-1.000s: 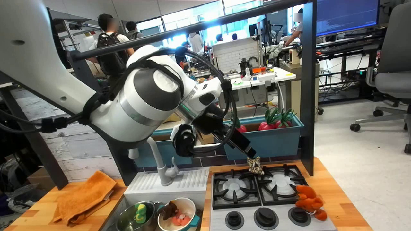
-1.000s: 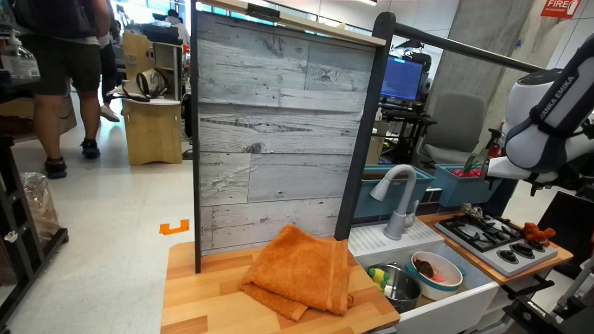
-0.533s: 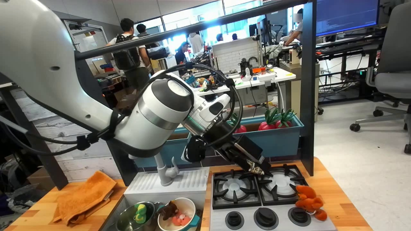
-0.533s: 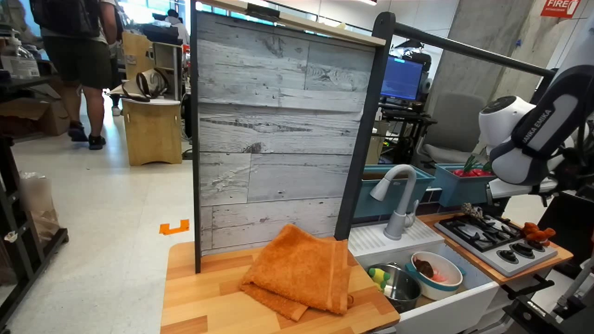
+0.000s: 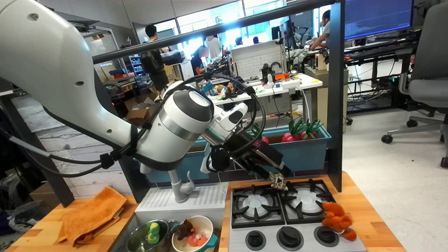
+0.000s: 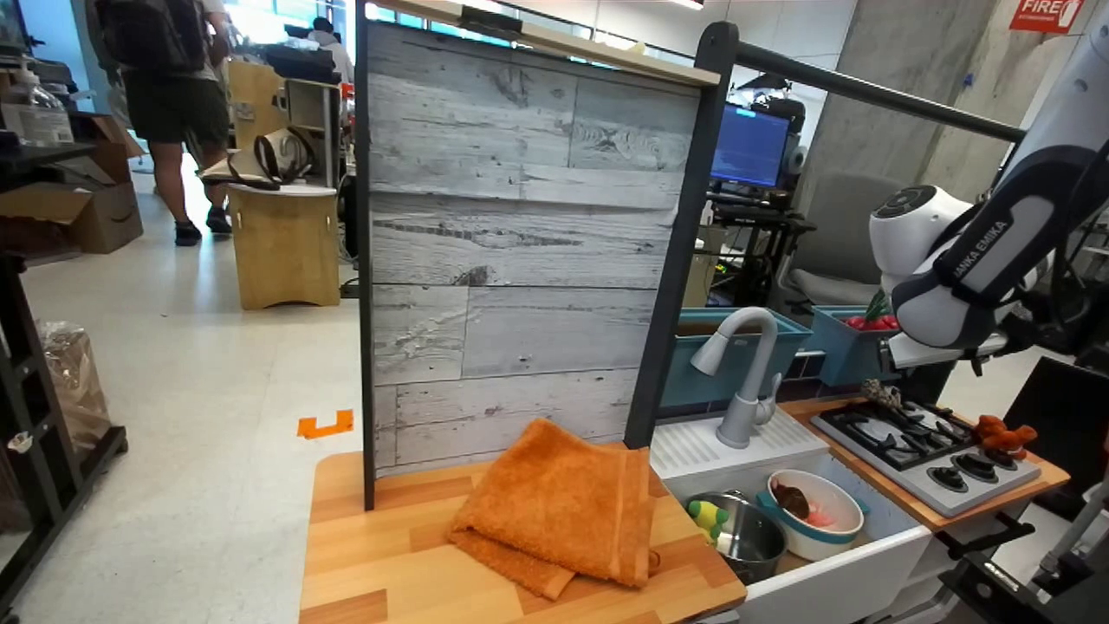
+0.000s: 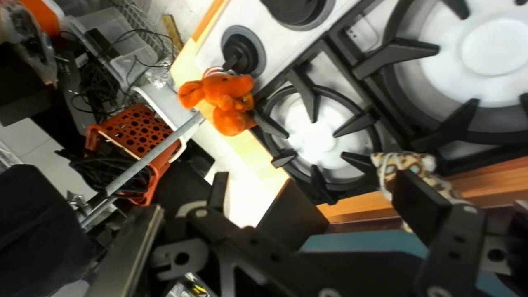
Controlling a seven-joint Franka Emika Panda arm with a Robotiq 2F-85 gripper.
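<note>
Fingers [image 7: 418, 202] are apart, nothing clamped between them. Leopard-spot plush [image 7: 402, 165] is the nearest thing: at the back edge of the stove grate [image 5: 259, 224], and in the wrist view one finger covers part of its body. Can't tell whether that's contact or just overlap.

Handling, my read: light, soft, squashy, not fragile; fabric should grip well rather than slide. Best hold is across the torso, just behind the head — fingers either side of the long axis. I'd avoid the pale loop [image 7: 383, 177] by its face; looks thin, could snag.

Orientation: in the wrist view the face, with light eyes, lies at the grate's back edge; long axis runs from there down-right toward the rear of the counter [image 5: 367, 210], far end hidden behind a finger. Upright or flopped — can't tell.

Further out: orange plush [image 5: 337, 222] beside the end knob [image 5: 327, 236], and blue planter [image 5: 304, 157] with red radishes [image 5: 290, 137] behind the grate.
</note>
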